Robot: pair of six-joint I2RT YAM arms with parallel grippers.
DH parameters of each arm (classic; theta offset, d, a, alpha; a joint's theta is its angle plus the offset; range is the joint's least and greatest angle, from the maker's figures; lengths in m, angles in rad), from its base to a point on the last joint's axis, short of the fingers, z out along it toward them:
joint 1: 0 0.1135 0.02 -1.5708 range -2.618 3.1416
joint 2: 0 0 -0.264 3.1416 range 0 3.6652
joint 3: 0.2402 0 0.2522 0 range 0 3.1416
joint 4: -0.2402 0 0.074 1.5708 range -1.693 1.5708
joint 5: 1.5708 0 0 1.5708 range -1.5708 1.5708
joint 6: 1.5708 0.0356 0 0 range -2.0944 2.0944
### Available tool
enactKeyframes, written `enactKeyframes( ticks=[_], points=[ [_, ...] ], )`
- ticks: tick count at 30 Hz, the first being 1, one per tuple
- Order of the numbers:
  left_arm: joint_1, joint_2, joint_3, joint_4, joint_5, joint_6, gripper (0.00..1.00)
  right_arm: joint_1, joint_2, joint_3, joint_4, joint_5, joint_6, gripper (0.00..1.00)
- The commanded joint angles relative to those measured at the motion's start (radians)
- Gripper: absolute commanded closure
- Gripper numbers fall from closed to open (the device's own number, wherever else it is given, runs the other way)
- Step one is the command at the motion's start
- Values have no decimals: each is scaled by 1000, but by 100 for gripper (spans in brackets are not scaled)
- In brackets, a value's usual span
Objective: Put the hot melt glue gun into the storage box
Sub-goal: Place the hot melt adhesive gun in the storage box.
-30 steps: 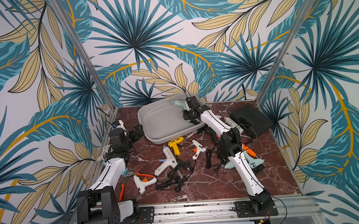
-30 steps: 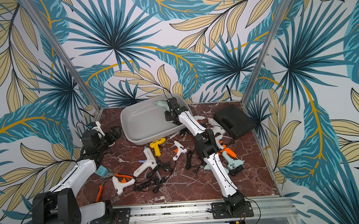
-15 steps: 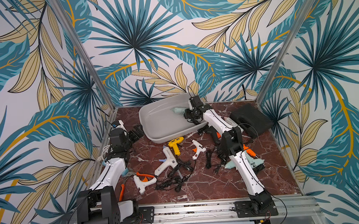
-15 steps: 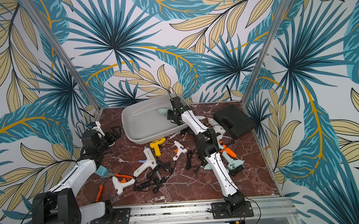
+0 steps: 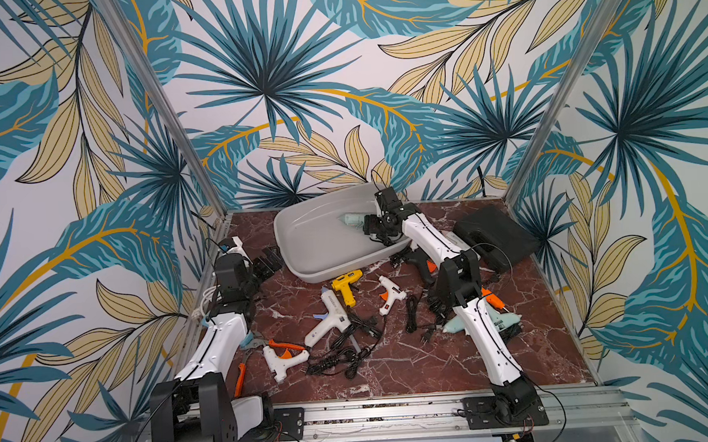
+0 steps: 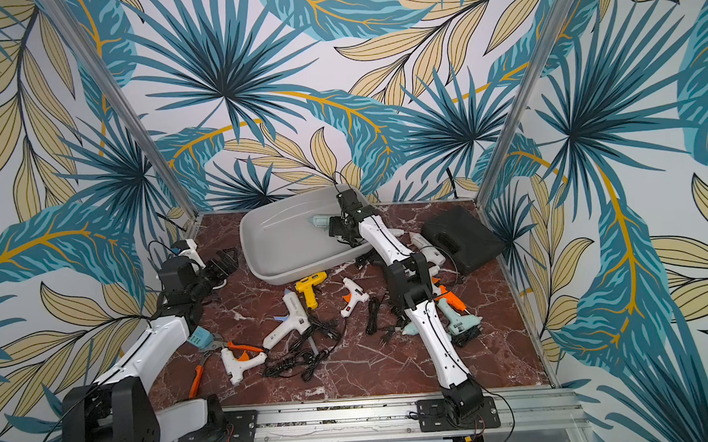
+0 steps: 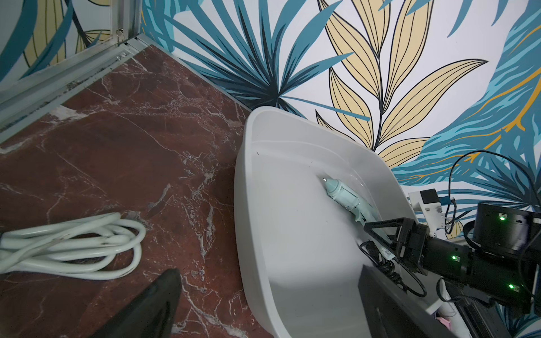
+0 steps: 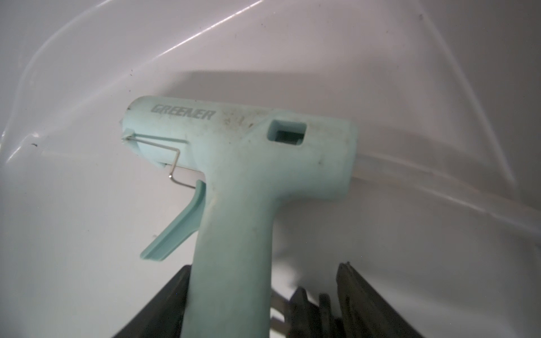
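Observation:
The storage box (image 5: 304, 249) (image 6: 274, 243) (image 7: 292, 263), a light grey tub, stands at the back middle of the table. A mint hot melt glue gun (image 5: 352, 219) (image 6: 318, 220) (image 7: 344, 194) (image 8: 240, 164) lies inside it by the far wall. My right gripper (image 5: 371, 229) (image 6: 338, 231) (image 8: 266, 267) is down in the box, open. The gun's handle leans against one finger, with a gap to the other finger. My left gripper (image 5: 269, 257) (image 6: 223, 262) (image 7: 269, 272) hangs open and empty just left of the box.
Several more glue guns lie in front of the box: a yellow one (image 5: 346, 285), white ones (image 5: 328, 319) and a mint one (image 5: 490, 321), among black cables (image 5: 342, 355). A black case (image 5: 494, 233) sits at the back right. A white cable coil (image 7: 73, 248) lies at the left.
My right gripper shifted a little sideways in the box with the mint glue gun, and its jaws have spread apart. The left arm has not moved.

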Motion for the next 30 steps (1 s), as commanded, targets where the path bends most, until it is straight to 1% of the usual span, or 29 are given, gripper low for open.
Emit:
enactKeyframes(
  ticks=[1,3,6,8,10,13,16,19,21,25,30],
  points=[
    [9,-19,31,-5,-6,18,0,-3,-123,-10,-67,30,-6,25],
    [10,-19,33,-1,-5,16,0,-1,-147,-34,-69,21,-6,29],
    [11,-17,33,0,-3,14,0,2,-171,-61,-82,17,-5,31],
    [10,-17,34,-1,0,13,0,7,-181,-71,-103,5,-7,46],
    [10,-17,33,-5,-3,13,0,15,-199,-90,-121,0,-11,58],
    [10,-17,33,-6,-2,12,0,33,-231,-141,-134,-3,-19,68],
    [10,-16,33,-6,1,8,0,50,-257,-194,-159,29,-1,71],
    [10,-13,33,-3,4,4,0,57,-274,-246,-159,58,21,72],
    [9,-11,34,-2,6,1,0,59,-262,-252,-161,65,33,72],
    [10,-9,33,1,10,-4,0,57,-208,-215,-162,89,52,73],
    [10,-6,33,-1,12,-4,0,52,-120,-109,-153,132,102,72]
  ],
)
